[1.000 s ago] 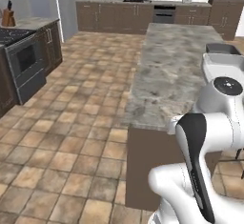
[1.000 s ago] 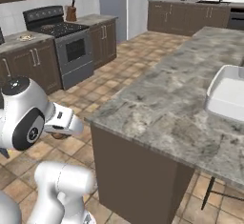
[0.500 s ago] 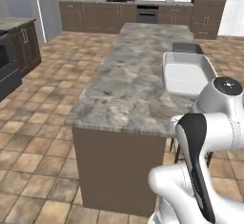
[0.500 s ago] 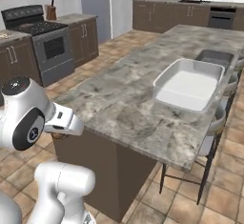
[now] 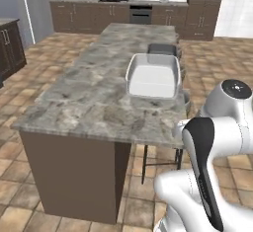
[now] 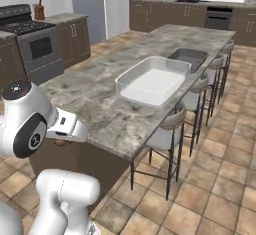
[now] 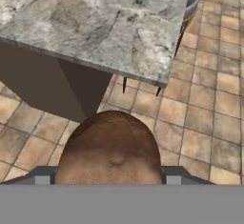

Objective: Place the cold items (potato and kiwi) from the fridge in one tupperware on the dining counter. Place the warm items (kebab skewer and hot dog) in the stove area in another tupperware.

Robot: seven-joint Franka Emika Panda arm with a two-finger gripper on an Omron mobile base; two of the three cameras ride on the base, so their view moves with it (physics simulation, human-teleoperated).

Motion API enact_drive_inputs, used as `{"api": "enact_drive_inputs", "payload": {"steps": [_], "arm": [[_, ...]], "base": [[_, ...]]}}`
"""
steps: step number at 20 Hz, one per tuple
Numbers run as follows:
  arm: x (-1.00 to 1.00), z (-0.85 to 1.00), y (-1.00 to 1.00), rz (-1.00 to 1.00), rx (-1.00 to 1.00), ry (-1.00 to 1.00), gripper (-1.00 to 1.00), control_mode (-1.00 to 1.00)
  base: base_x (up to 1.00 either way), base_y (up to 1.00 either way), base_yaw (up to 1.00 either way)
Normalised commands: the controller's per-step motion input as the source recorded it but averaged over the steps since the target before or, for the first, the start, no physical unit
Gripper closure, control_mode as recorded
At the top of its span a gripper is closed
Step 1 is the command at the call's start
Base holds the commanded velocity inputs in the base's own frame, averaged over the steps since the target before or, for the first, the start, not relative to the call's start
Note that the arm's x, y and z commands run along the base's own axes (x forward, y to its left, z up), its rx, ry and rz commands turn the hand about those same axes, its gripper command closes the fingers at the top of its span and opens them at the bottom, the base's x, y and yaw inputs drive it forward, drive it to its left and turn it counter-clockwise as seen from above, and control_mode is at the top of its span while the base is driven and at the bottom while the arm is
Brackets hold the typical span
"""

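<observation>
Now, potato (image 7: pixel 111 150) clamped between the gripper (image 7: pixel 108 179) jaws, above the tiled floor (image 7: pixel 209 123).

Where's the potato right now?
In the hand view the potato sits low and centre, right at the end effector, above the tiled floor just off the corner of the dining counter.

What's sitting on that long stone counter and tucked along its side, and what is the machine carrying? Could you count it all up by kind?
White tupperware: 1
Dark grey tupperware: 1
Bar stools along the counter: 4
Potato, held in the gripper: 1
Total: 7
</observation>
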Motion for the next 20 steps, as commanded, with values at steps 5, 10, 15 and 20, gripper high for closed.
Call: {"api": "enact_drive_inputs", "payload": {"steps": [5,10,15,20], "arm": [[0.0,0.0,0.0,0.0,0.0,0.0,1.0,1.0],[0.0,0.0,0.0,0.0,0.0,0.0,1.0,1.0],[0.0,0.0,0.0,0.0,0.0,0.0,1.0,1.0],[0.0,0.0,0.0,0.0,0.0,0.0,1.0,1.0]], "base": [[0.24,-1.0,0.12],[0.53,-1.0,0.23],[0.41,-1.0,0.29],[0.43,-0.92,0.35]]}}
